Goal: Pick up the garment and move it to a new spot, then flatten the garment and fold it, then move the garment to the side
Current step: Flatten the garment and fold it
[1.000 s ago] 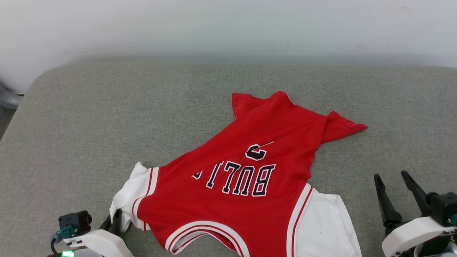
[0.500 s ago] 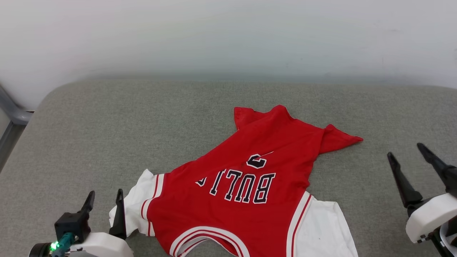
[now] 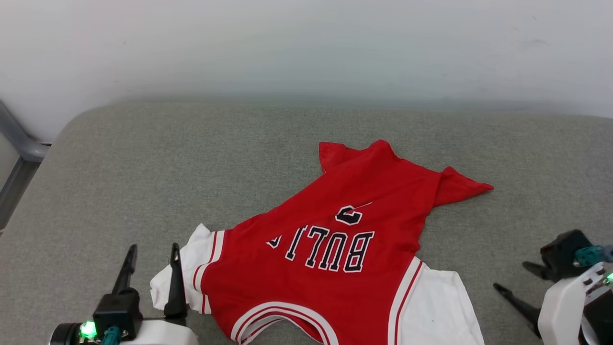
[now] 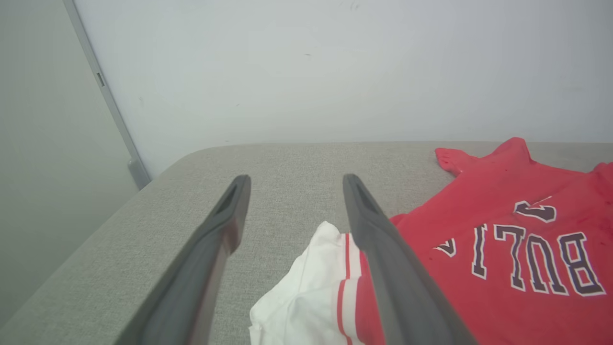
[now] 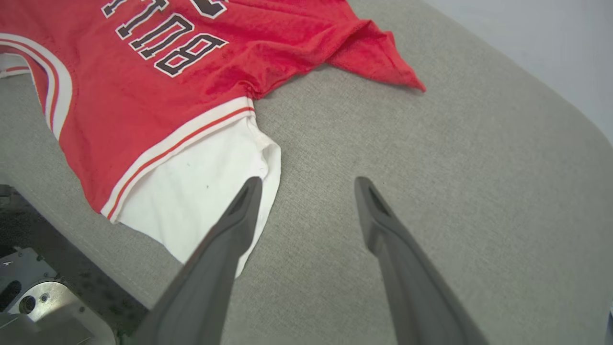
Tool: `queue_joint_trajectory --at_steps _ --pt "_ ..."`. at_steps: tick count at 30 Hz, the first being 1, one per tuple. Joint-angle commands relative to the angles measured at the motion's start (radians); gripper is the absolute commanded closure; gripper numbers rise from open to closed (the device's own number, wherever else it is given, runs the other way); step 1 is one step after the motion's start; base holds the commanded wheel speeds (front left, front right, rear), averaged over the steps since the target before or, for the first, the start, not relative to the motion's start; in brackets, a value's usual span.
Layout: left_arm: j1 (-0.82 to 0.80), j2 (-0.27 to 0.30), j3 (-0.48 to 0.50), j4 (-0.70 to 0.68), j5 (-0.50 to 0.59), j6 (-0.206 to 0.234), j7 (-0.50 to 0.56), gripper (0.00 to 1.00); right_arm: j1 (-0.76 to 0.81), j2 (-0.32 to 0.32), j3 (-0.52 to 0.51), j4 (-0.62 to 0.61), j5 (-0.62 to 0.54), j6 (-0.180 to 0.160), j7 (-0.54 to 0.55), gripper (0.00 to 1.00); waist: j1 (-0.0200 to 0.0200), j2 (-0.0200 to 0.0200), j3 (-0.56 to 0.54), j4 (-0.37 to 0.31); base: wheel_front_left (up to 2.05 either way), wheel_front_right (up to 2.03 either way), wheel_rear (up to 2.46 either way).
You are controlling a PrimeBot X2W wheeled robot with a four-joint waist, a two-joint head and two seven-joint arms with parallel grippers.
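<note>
Grey cushion (image 3: pixel 143 167): left gripper (image 3: pixel 153 247) just let go of white sleeve (image 3: pixel 184 268), jaws spread; right gripper (image 3: pixel 510 275) spread, empty; garment (image 3: pixel 335 225) crooked, flattening likely next

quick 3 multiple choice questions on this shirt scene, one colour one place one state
1. The garment's lettering is: A yellow; B black, white-outlined; C green.
2. The left gripper is: A beside the white sleeve on the robot's left; B on the lettering; C past the far red hem.
3. The right gripper is: A shut on a sleeve; B shut, empty; C open, empty.

Answers: B, dark letters edged white on red; A, it stands at that sleeve's edge in the head view; C, its jaws stand apart, gripping nothing.
</note>
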Motion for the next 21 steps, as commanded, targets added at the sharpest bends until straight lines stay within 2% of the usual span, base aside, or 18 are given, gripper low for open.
queue_joint_trajectory --at_steps 1,9,21 --pt "0.012 -0.007 0.004 -0.01 0.026 -0.007 -0.002 0.0 0.007 0.0 0.015 0.003 0.021 -0.001 0.028 0.0 0.0001 -0.0001 0.006 0.005 0.0 0.0 0.0" --pt "-0.004 -0.062 0.024 -0.018 0.083 -0.043 -0.002 0.0 -0.045 0.032 0.128 0.114 0.055 -0.001 0.049 0.0 0.0001 -0.0001 0.039 0.028 0.0 0.0 0.0" --pt "-0.029 -0.117 0.056 -0.013 0.141 -0.092 -0.002 0.0 -0.119 0.12 0.332 0.451 0.075 -0.001 -0.061 0.0 0.0001 -0.0001 0.09 0.055 0.0 0.0 0.0"
